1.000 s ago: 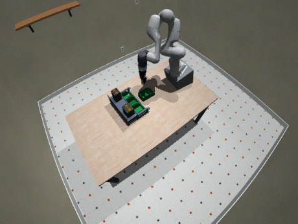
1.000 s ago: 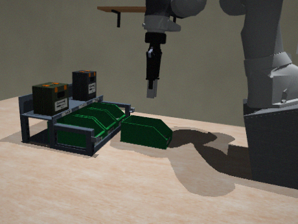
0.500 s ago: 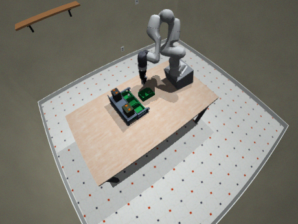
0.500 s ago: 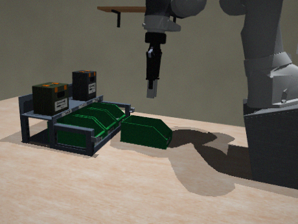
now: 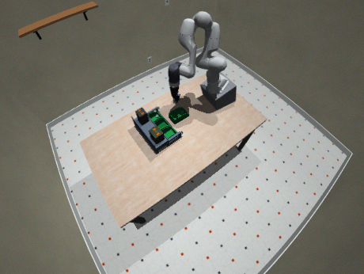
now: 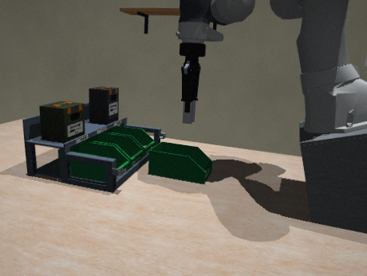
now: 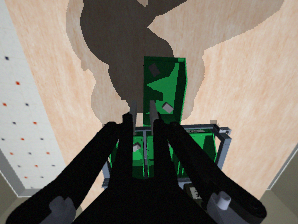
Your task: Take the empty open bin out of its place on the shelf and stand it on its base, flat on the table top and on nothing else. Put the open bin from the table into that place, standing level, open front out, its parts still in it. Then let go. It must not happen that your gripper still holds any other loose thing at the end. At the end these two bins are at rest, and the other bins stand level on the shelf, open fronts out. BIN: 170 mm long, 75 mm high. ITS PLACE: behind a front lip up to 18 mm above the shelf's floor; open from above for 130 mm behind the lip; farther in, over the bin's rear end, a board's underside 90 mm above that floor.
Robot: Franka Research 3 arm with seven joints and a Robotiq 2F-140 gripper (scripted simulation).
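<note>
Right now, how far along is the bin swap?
Nothing looks done: the green bin with parts stands on the table, and green bins fill the shelf. The fingers hold nothing. Both bin moves are left.

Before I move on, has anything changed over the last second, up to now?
Nothing visibly changed. The gripper hangs in the same spot above the table, nothing taken hold of or let go, its fingers slightly apart. The bin on the table and the shelf with its bins stayed put.
</note>
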